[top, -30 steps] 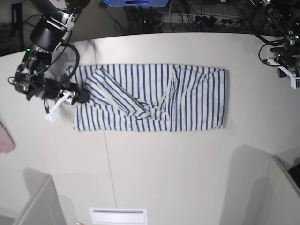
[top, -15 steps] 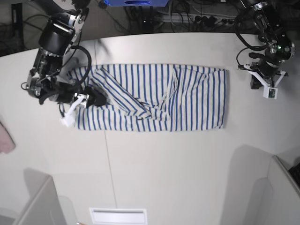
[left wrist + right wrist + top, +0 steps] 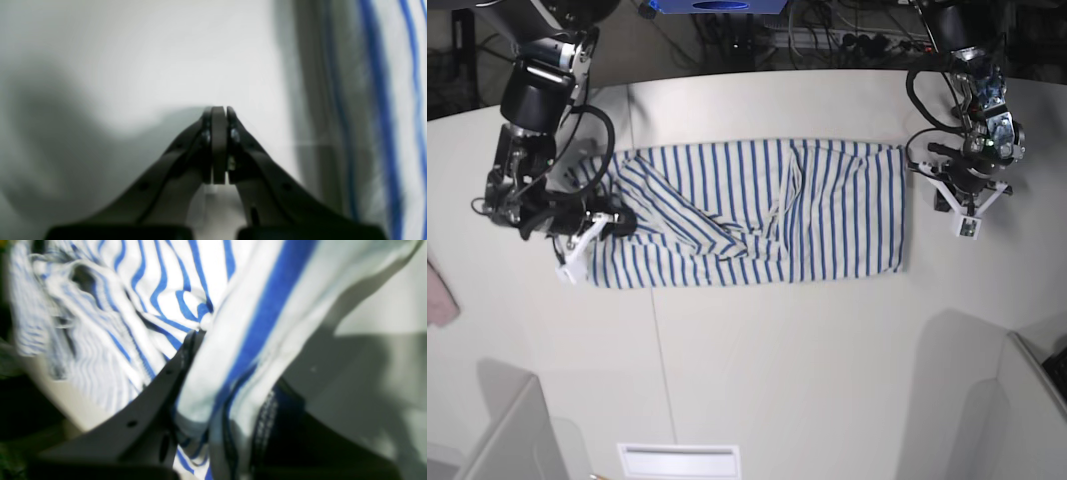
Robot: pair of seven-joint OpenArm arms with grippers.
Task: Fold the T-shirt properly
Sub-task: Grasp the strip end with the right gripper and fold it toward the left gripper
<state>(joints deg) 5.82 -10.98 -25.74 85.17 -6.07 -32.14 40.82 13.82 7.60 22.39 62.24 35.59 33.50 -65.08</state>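
The T-shirt (image 3: 757, 210), white with thin blue stripes, lies spread and creased across the middle of the table (image 3: 757, 360). My right gripper (image 3: 621, 221), on the left in the base view, is shut on the shirt's left edge. In the right wrist view my right gripper (image 3: 230, 366) has striped cloth (image 3: 233, 323) bunched between its fingers. My left gripper (image 3: 942, 187) is just off the shirt's right edge. In the left wrist view my left gripper (image 3: 218, 111) is shut and empty over bare table, with the shirt's hem (image 3: 383, 100) to its right.
A pink cloth (image 3: 437, 295) lies at the table's left edge. Grey panels stand at the front left (image 3: 517, 430) and front right (image 3: 1027, 400). A white slotted plate (image 3: 677, 460) sits at the front edge. Cables (image 3: 827, 40) run behind the table.
My left arm has swung in from the far right to just beside the shirt's right edge. My right gripper moved onto the shirt's left edge and closed on it, bunching the cloth.
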